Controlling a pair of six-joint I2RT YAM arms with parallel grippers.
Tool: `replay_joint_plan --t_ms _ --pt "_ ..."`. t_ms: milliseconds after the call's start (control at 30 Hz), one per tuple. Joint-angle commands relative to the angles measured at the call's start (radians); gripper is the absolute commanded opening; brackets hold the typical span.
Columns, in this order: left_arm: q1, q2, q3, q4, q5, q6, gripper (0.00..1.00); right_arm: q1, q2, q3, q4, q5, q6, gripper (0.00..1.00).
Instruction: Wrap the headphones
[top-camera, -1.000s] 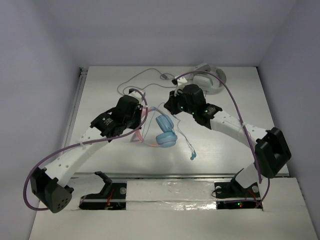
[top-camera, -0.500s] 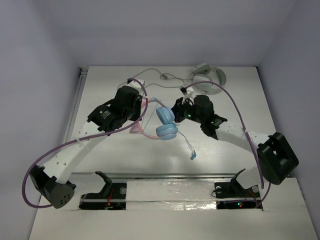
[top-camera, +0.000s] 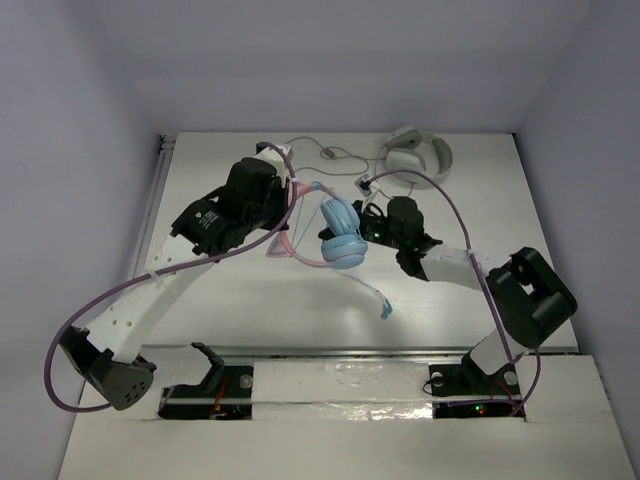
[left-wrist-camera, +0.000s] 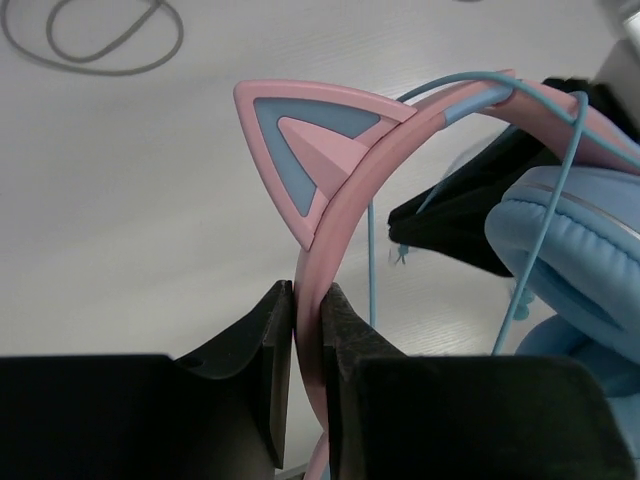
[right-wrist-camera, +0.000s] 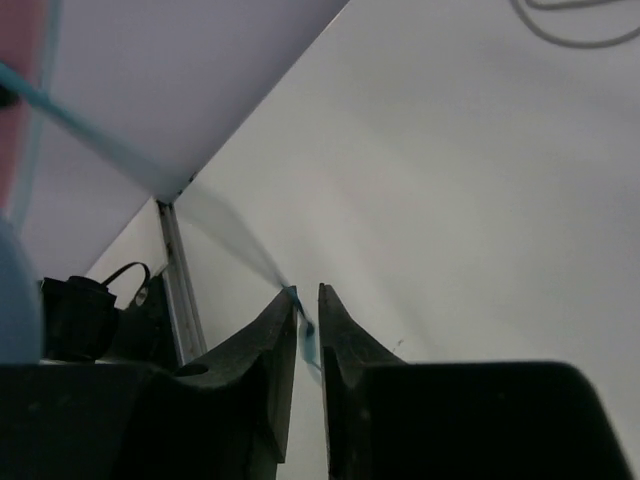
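Note:
The headphones (top-camera: 340, 236) hang above the table, light blue earcups together, pink headband (left-wrist-camera: 345, 190) with a pointed ear up. My left gripper (left-wrist-camera: 307, 300) is shut on the headband just below that ear. It also shows from above (top-camera: 284, 212), left of the earcups. The thin light-blue cable (top-camera: 372, 288) trails down from the earcups, its plug (top-camera: 385, 313) on the table. My right gripper (right-wrist-camera: 308, 300) is just right of the earcups (top-camera: 366, 226). Its jaws stand a little apart, and the cable (right-wrist-camera: 304, 330) runs loosely through the gap along the left finger.
White-grey headphones (top-camera: 416, 154) lie at the back right, their grey cable (top-camera: 300, 150) looped across the back of the table. A metal rail (top-camera: 155, 200) borders the left side, walls stand on three sides, and the arm bases sit at the near edge.
My left gripper has carried the headphones up and toward the back right, tilting them. The right gripper has moved toward the near edge and its jaws have parted slightly round the cable.

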Motion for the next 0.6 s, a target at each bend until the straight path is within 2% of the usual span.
replay_joint_plan --t_ms 0,100,133,267,400,567 --pt "-0.003 -0.018 0.104 0.132 0.033 -0.053 0.00 -0.003 0.028 -0.023 0.108 -0.063 0.034 0.22" --pt "-0.003 -0.010 0.113 0.124 0.018 -0.053 0.00 -0.003 0.020 -0.040 0.116 -0.060 0.043 0.45" --pt "-0.003 -0.008 0.114 0.122 0.013 -0.053 0.00 -0.003 0.011 -0.043 0.113 -0.057 0.038 0.47" --pt "-0.003 -0.011 0.122 0.118 0.013 -0.059 0.00 -0.012 0.011 -0.045 0.111 -0.078 0.038 0.47" --pt "-0.003 -0.011 0.145 0.107 0.006 -0.064 0.00 -0.012 0.048 -0.063 0.185 -0.109 0.073 0.44" --pt "-0.003 -0.004 0.190 0.098 -0.016 -0.061 0.00 -0.012 0.054 -0.091 0.185 -0.081 0.087 0.43"
